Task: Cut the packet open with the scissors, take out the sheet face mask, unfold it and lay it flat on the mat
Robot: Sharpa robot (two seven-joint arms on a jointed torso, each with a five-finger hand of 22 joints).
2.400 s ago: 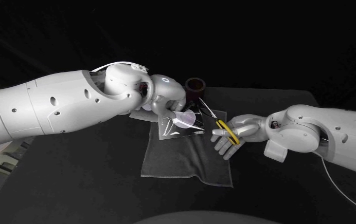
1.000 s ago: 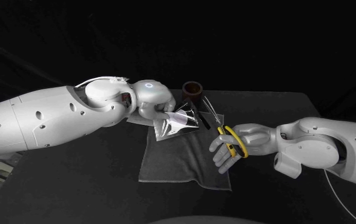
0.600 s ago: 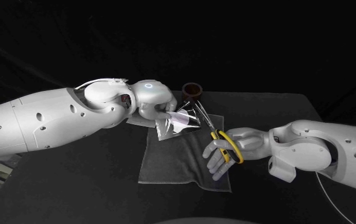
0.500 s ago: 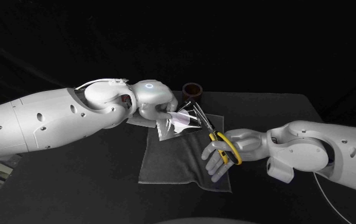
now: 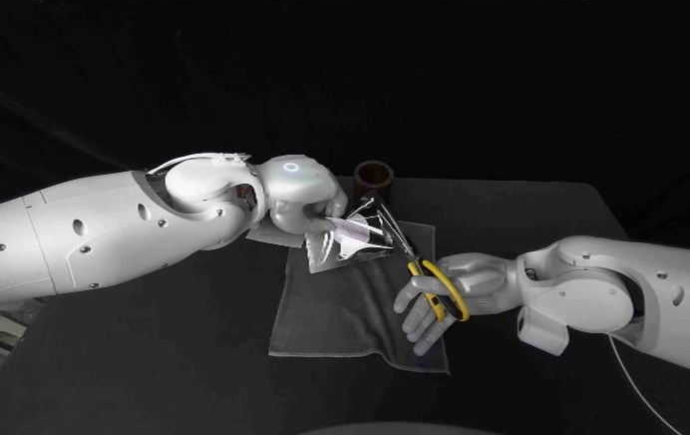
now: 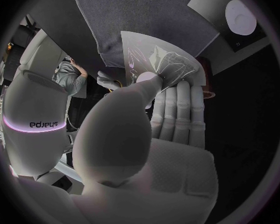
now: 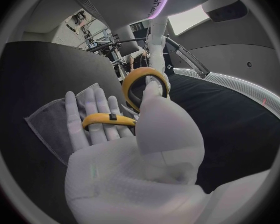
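Observation:
My left hand [image 5: 305, 208] holds the clear packet [image 5: 354, 234] up over the far end of the grey mat [image 5: 339, 317], a pale lilac disc showing on it. In the left wrist view the thumb presses the packet [image 6: 157, 60] against the fingers [image 6: 178, 110], above the mat [image 6: 137, 9]. My right hand [image 5: 448, 291] grips the yellow-handled scissors [image 5: 437, 286]. Their blades reach up and left to the packet's right edge. The right wrist view shows the yellow loops of the scissors [image 7: 142, 79] around the thumb and fingers of my right hand [image 7: 133, 136].
A small brown cup [image 5: 374, 173] stands on the black table just beyond the packet. The mat [image 7: 52, 120] lies under both hands, its near edge towards me. Dark bare table lies to the left and right of it.
Over the last second my right hand has moved up and slightly left with the scissors, the blades against the packet's right edge. My left hand has kept the packet nearly still.

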